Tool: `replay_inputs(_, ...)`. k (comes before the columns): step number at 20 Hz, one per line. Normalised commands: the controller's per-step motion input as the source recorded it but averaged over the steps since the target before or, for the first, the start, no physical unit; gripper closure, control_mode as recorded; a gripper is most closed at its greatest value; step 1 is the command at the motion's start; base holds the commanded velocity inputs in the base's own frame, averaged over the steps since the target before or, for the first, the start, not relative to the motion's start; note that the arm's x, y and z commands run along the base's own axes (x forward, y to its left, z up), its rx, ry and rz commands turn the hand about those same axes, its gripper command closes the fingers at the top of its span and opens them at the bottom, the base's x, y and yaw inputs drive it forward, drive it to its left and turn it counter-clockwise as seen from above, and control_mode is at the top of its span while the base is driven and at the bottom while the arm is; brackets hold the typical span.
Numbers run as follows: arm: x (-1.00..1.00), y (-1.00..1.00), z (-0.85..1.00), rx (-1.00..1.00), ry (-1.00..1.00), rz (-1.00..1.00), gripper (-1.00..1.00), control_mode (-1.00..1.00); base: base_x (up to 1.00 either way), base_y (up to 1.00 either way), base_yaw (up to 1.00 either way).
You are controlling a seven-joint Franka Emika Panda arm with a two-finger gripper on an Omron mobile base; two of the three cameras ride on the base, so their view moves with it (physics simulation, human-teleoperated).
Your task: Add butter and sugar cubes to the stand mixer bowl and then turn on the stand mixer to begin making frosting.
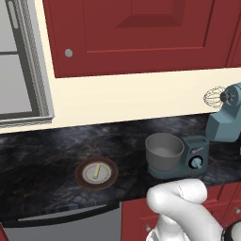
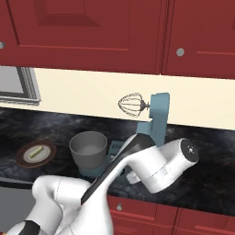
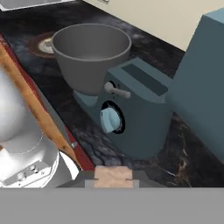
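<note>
Red cabinets (image 1: 136, 33) above a dark marble counter (image 1: 47, 155).

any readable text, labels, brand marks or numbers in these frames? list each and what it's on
None readable.
stand mixer: no brand or lettering on its teal body; the round knob has no legible dial marks.
stand mixer bowl: plain grey, unmarked.
plate with the butter: no print.
Red cabinet doors: blank.
</note>
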Motion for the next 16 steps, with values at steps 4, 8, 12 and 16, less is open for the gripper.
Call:
replay_inputs(4,-0.22,0.60,0.40,-0.10,0.00,-0.15,1.00,-1.00,0.00,0.00,0.00)
replay_inputs(8,-0.24,0.59,0.32,-0.08,0.04,-0.19,1.00,-1.00,0.00,0.00,0.00)
replay_inputs(12,-0.15,0.60,0.25,-0.10,0.10,-0.20,1.00,-1.00,0.00,0.00,0.00)
replay_inputs(16,-0.11,0.60,0.24,-0.13,0.12,-0.18,1.00,-1.00,0.00,0.00,0.00)
